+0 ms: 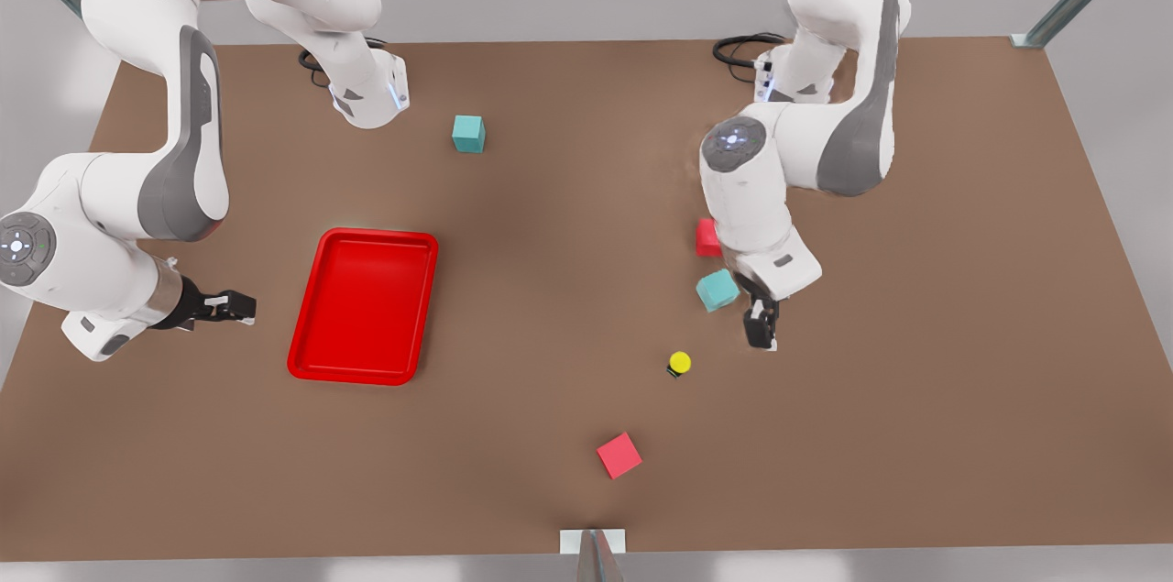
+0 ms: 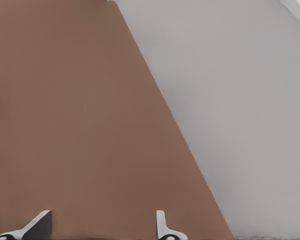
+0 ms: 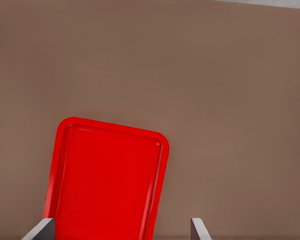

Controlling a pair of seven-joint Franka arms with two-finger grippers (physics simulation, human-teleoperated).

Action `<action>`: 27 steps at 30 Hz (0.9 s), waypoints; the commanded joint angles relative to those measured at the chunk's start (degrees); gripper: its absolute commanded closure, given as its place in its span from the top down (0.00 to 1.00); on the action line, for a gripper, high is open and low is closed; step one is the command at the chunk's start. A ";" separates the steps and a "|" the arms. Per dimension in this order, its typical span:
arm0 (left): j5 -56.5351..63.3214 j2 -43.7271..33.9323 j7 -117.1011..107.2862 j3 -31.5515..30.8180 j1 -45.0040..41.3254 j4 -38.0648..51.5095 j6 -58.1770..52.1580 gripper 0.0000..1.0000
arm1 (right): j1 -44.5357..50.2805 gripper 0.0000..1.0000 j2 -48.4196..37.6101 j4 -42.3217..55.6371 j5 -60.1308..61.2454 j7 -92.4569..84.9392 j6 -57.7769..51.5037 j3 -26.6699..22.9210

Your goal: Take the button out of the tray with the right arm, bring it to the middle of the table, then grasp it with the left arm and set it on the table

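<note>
- Front view: the button point(image 1: 679, 364) stands on the surface point(image 1: 513, 289), yellow cap up, well apart from the tray point(image 1: 364, 305) and toward the front view's right.
- The tray's red floor is bare; nothing lies in it.
- My left tool point(image 1: 761, 334) hangs just beside the button, on the front view's right of it, pointing down and not touching it. I cannot judge its gap from here.
- A teal cube point(image 1: 717, 290) sits near that tool, with a red cube point(image 1: 707, 237) partly hidden behind my left arm. A 2nd red cube point(image 1: 619, 455) and a 2nd teal cube point(image 1: 468, 134) lie farther off.
- My right tool point(image 1: 240, 307) waits beside the tray, on the front view's left of it, aimed at it.
- I judge the step in hand to be the left arm's drawing back from the button, already set down. To do it well, I should leave the button standing, move my open left tool away, and keep clear of the teal cube.
- Left wrist view: my left tool point(image 2: 100, 230) has its tips spread apart with bare surface between them.
- Right wrist view: my right tool point(image 3: 120, 231) is also spread wide and holds nothing, and the tray point(image 3: 65, 130) ahead is empty.
</note>
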 commanded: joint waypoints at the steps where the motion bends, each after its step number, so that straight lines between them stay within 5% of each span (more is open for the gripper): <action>1: -13.09 -2.72 69.04 0.18 4.19 0.03 -7.74 1.00 | -0.01 1.00 -0.07 0.03 0.12 -0.04 -0.04 0.00; 3: -13.35 -4.21 78.27 -1.48 8.93 0.20 -10.73 1.00 | -0.01 1.00 -0.07 0.03 0.12 -0.13 -0.04 0.00; 5: -13.53 -7.20 88.47 -36.91 41.02 -0.06 -12.14 1.00 | -0.01 1.00 -0.07 0.03 0.04 -0.04 -0.04 0.00; 7: -14.23 -16.94 98.85 -32.34 39.00 -6.11 -18.48 1.00 | -0.01 1.00 -0.07 0.03 0.04 -0.04 -0.04 0.00; 8: -14.23 -22.39 98.93 -31.73 38.56 -13.92 -11.45 1.00 | -0.01 1.00 -0.07 0.03 0.04 -0.04 -0.04 0.00; 27: -13.35 -23.02 98.32 -33.57 38.91 -14.74 -13.81 1.00 | 0.08 1.00 -0.07 0.03 0.04 -0.04 -0.21 0.00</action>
